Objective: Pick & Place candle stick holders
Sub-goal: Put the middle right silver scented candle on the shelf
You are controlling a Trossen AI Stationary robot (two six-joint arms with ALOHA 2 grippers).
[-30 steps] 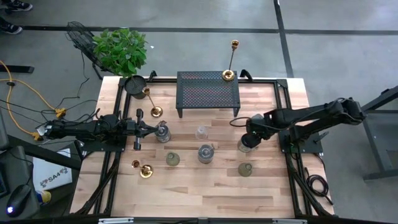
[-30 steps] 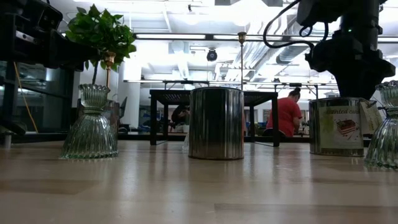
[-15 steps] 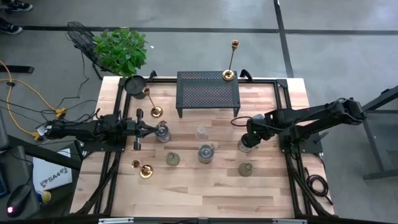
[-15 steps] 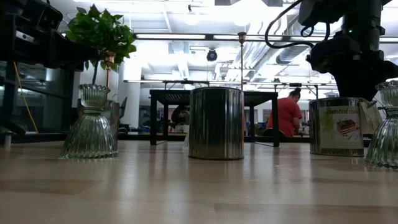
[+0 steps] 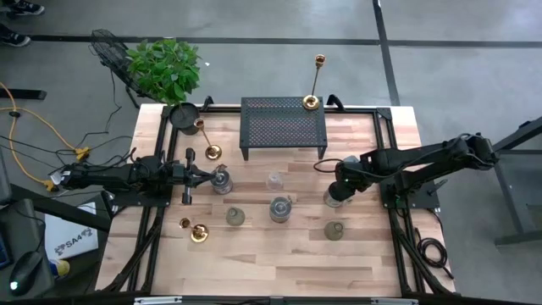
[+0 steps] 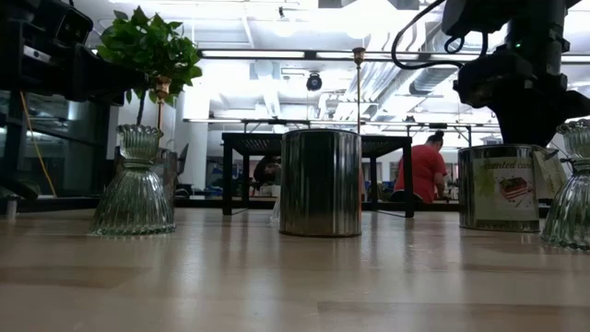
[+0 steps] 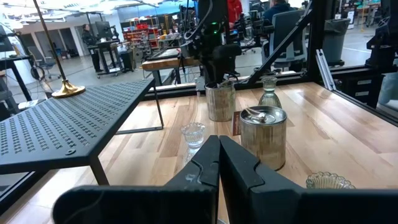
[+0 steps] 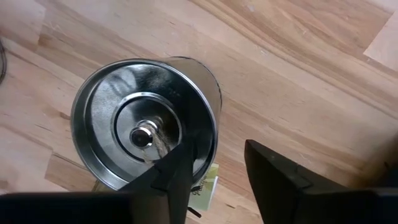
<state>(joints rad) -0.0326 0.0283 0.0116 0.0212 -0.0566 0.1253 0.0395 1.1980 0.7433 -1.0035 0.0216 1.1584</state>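
My right gripper (image 8: 217,180) is open and points down over a silvery tin cup (image 8: 146,124), one finger inside its rim and one outside; this cup also shows in the high view (image 5: 335,197). My left gripper (image 7: 219,163) is shut and level, its tips next to a silvery cup (image 5: 222,180) that its wrist view does not show. A second tin cup (image 5: 280,207), a clear glass cup (image 5: 273,180) and two greenish glass cups (image 5: 235,217) (image 5: 334,230) stand mid-table. One gold candlestick (image 5: 315,83) stands on the rack, and two stand on the table. My right gripper straddles the tin cup's side wall (image 8: 210,134) from above, one finger (image 8: 177,171) inside the hollow and one (image 8: 273,177) outside. The cup stands upright on the table. I cannot tell whether either finger touches the wall. My left gripper's tips are hidden where they meet the silvery cup, so I cannot tell whether they touch it.
A black mesh rack (image 5: 284,125) stands at the far middle. A round black pot (image 5: 183,115) and a green plant (image 5: 165,68) are at the far left corner. Black frame rails run along both table sides. The nearest strip of the table is bare wood (image 5: 271,263).
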